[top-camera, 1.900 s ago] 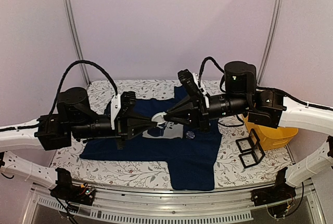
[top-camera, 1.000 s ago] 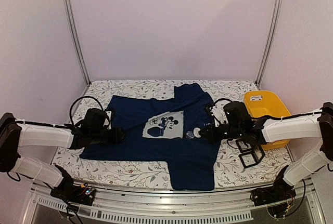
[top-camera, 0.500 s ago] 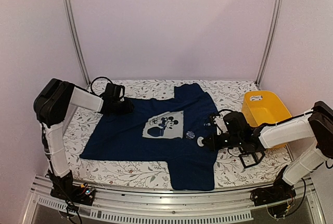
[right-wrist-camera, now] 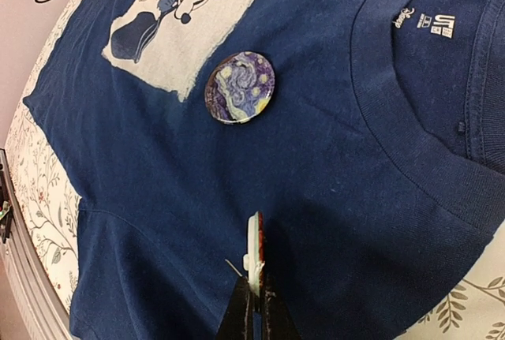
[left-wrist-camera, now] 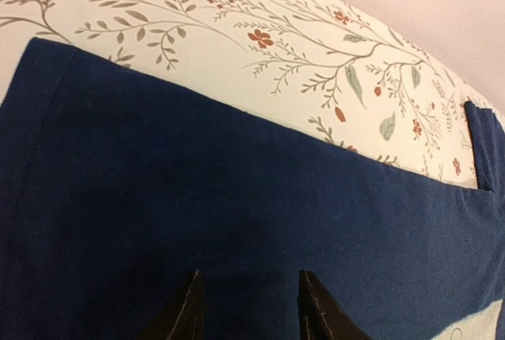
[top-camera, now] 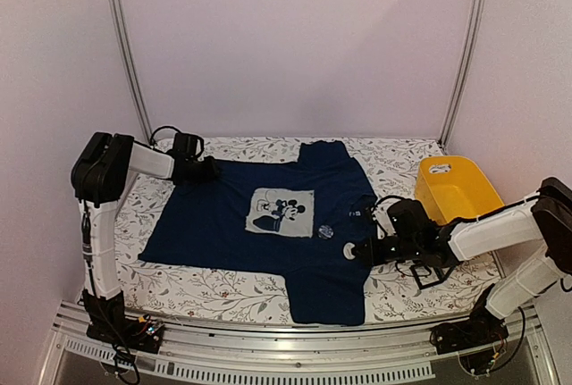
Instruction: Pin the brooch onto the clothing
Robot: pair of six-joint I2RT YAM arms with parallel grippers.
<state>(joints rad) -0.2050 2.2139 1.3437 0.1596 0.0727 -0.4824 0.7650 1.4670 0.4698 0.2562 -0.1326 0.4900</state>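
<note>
The navy T-shirt (top-camera: 223, 224) lies flat on a flowered tablecloth (top-camera: 223, 288), neck towards the right arm; on its chest is a pale square print (right-wrist-camera: 185, 16) of a cartoon mouse; inside the collar a white label (right-wrist-camera: 426, 23) reads "UT" in two boxed letters, with a small script mark beside it that is too fine to read for certain.

The right gripper (right-wrist-camera: 254, 302) is closed on a brooch (right-wrist-camera: 253, 249), a thin white disc seen edge-on with a bare pin sticking out to one side; it hangs just above the cloth, near the collar; close by, between the print and the neckline, a round painted badge (right-wrist-camera: 240, 87) with swirling blue and yellow sky rests on the shirt.

The left gripper (left-wrist-camera: 246, 312) sits over the far left corner of the shirt, its fingers apart, flat blue cloth showing between them.

A yellow bin (top-camera: 460, 197) and black wire frames (top-camera: 431, 271) stand at the right.
</note>
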